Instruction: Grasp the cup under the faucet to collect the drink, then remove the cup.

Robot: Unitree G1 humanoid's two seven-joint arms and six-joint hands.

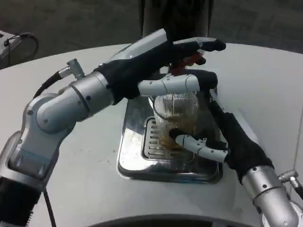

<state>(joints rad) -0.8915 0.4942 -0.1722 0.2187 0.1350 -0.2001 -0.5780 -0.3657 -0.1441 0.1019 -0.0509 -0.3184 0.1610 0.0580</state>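
At frame centre the left hand (163, 64) is reaching over the faucet (189, 61), fingers extended, holding nothing, while the cup (177, 118) is standing on the tray (130, 161) with the right hand (222, 139) closing around it.

Cup (176, 113) clear, ribbed – amber drink; tray (135, 161) silver; table (265, 80) white; faucet handle (191, 60) red.

Two silver robot forearms with black-and-white hands.
The left hand (161, 61) and right hand (222, 139) are covered in black, with white fingers tipped black; a black cable (47, 85) is attached near the left elbow.
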